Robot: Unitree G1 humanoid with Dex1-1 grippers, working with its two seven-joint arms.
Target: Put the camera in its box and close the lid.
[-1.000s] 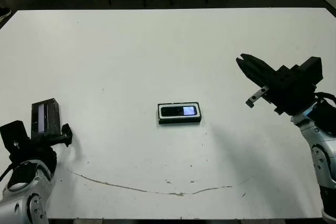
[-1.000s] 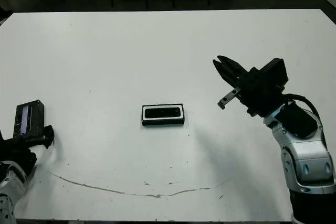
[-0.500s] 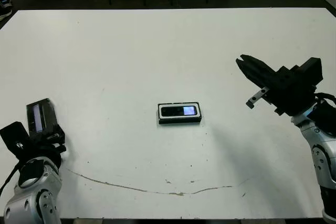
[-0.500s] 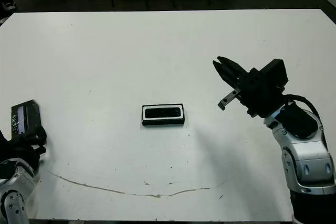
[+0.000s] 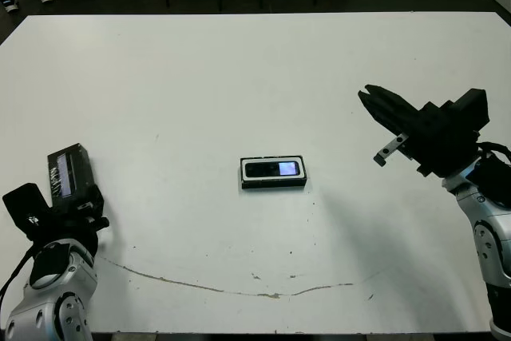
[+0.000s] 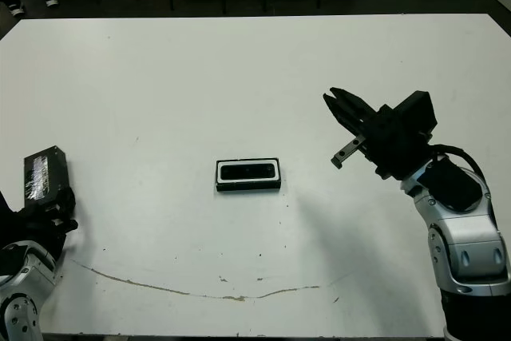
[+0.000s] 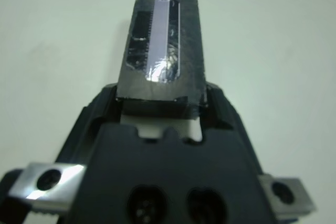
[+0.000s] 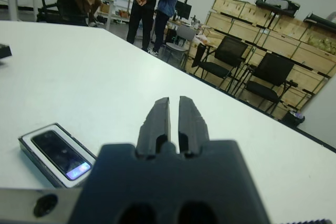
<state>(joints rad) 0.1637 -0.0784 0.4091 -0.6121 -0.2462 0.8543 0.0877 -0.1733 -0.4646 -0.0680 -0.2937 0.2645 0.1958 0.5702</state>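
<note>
Nearest the robot, at the worktop's (image 5: 255, 61) near left corner, the left claw (image 7: 160, 103) pinches the lid (image 5: 68, 173) by one short end; the lid is a flat black rectangle with a pale silvery strip along its face, and it juts forward beyond the fingers, clear of the surface. A thin, crack-like line (image 5: 239, 289) runs across the worktop near its front edge.

Farther in, at mid-worktop, the box (image 5: 273, 172) lies flat and open; it is a shallow black tray with white lining and rounded inner corners. The camera (image 5: 272, 168) already rests inside it, a slim glossy black bar with its small bluish screen lit toward the right end.

To the right and slightly farther off, the right claw (image 8: 169, 119) hangs above the worktop, well apart from the box, fingers pressed together and holding nothing.

Step in hand (judged): the first half is done; closing remains. The next move calls for carrying the lid to the box, matching its long axis to the tray's, levelling it, and lowering it squarely; a skewed approach could catch the rim.

Beyond the worktop stand chairs, stacked crates and people.
</note>
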